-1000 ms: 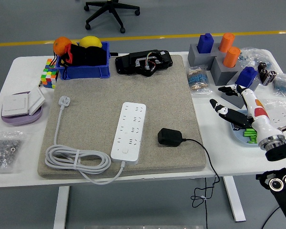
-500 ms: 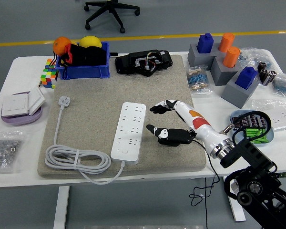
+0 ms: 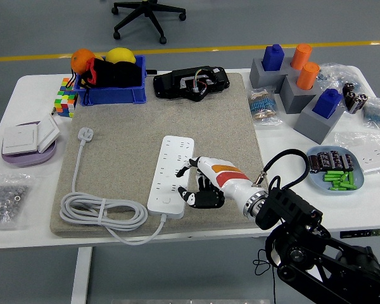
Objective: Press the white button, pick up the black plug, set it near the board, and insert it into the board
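Note:
The white power strip lies on the grey mat, with its white button at the near end. My right hand reaches in low from the lower right. Its dark fingers are curled in at the strip's right edge, just right of the button, and hold nothing I can see. The black plug is hidden under my hand and white-and-orange forearm. My left arm is out of view.
The strip's coiled white cord and white plug lie at the mat's left. A blue bin and a black device stand at the back. A blue dish and grey blocks are to the right.
My right arm has swung left from the table's right side across the mat. It passed over the black plug and now has its hand at the strip's near right edge.

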{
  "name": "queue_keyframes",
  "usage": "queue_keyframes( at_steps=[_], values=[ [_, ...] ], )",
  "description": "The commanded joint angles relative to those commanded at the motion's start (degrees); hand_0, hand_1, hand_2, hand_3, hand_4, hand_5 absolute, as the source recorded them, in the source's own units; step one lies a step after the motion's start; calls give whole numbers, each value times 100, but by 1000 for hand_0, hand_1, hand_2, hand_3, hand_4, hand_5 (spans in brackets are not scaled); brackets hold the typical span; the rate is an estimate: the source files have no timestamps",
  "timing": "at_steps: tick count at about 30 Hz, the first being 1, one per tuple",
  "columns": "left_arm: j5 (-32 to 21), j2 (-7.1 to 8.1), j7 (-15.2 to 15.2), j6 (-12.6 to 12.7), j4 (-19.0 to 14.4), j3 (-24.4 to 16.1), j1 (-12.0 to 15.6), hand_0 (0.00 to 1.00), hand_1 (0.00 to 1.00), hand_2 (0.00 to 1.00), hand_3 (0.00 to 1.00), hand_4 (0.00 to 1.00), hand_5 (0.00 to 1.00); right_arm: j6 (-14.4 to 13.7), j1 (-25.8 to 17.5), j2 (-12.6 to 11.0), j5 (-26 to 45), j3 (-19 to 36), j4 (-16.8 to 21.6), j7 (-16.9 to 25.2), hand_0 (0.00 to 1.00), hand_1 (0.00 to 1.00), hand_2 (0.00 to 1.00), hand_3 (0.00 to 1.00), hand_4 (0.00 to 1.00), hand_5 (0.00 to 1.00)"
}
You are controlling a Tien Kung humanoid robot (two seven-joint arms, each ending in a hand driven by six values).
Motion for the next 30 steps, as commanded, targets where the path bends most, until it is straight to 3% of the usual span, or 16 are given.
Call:
queue_keyframes(
  at_steps=[4, 5, 21, 30],
  values=[
    [-30, 4, 2, -1, 0, 10, -4, 624, 630, 636, 693, 559, 389, 86, 155, 71, 19, -191, -36, -355, 2, 9, 102, 629, 512, 214],
    [-30, 6, 0, -1, 0, 11, -4, 623, 630, 636, 694, 559, 391, 87, 184, 83, 25, -229, -64, -369, 2, 15, 108, 625, 431, 177],
    [84, 11, 27, -16, 0, -19, -4, 623, 630, 636, 692, 556, 391, -31, 739, 284, 302, -1039, -918, -139, 2, 15, 108, 610, 389, 131],
    [76, 14, 29, -16, 0, 0, 1, 623, 630, 636, 689, 551, 391, -93, 901, 404, 303, -1193, -1065, -57, 2, 16, 110, 608, 353, 78]
  ],
)
